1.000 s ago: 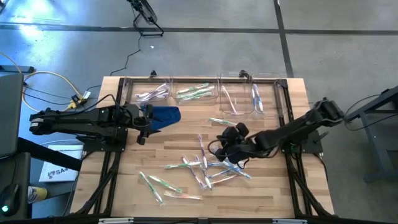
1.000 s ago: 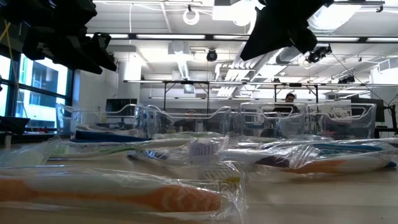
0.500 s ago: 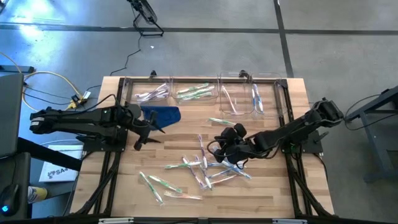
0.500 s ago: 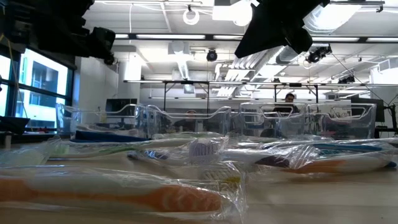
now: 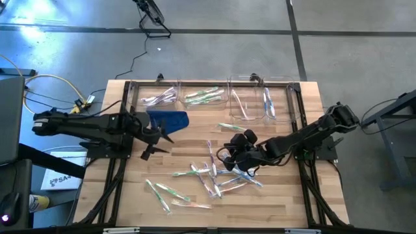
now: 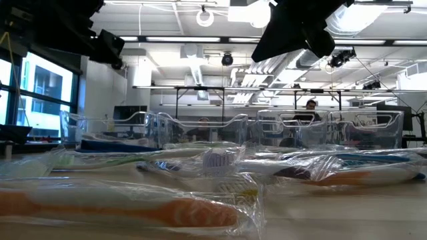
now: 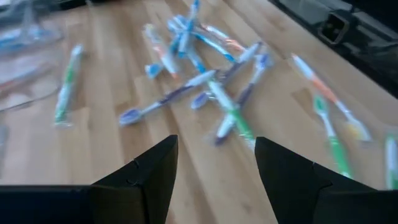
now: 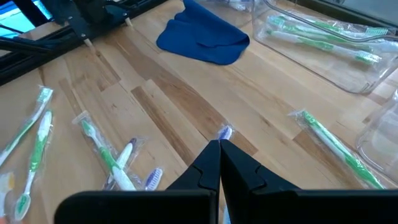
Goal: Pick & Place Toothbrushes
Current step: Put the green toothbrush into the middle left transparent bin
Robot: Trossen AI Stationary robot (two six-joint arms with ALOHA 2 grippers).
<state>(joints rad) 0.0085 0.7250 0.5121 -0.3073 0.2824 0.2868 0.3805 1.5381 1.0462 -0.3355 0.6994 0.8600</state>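
Several wrapped toothbrushes lie crossed in a loose pile mid-table, also in the left wrist view and close up in the low view. Others lie flat near the front left. My left gripper hangs open above bare wood left of the pile, fingers apart and pointing at it. My right gripper hovers shut over the pile's far right side. A small blue-white brush head shows just past its tips. My right gripper is shut with the blue-white brush head right beyond its fingertips, and the fingers hide the rest of that toothbrush. It lies on the table below. My left gripper touches nothing.
Clear plastic bins stand in a row along the far edge, some with toothbrushes inside. A blue cloth lies in front of the left bins. One green toothbrush lies alone between bins and pile.
My left gripper has drawn away from the blue cloth a little toward the table's near edge, rolling and swinging round toward the toothbrush pile, its fingers still apart. The right arm and the toothbrushes have kept still.
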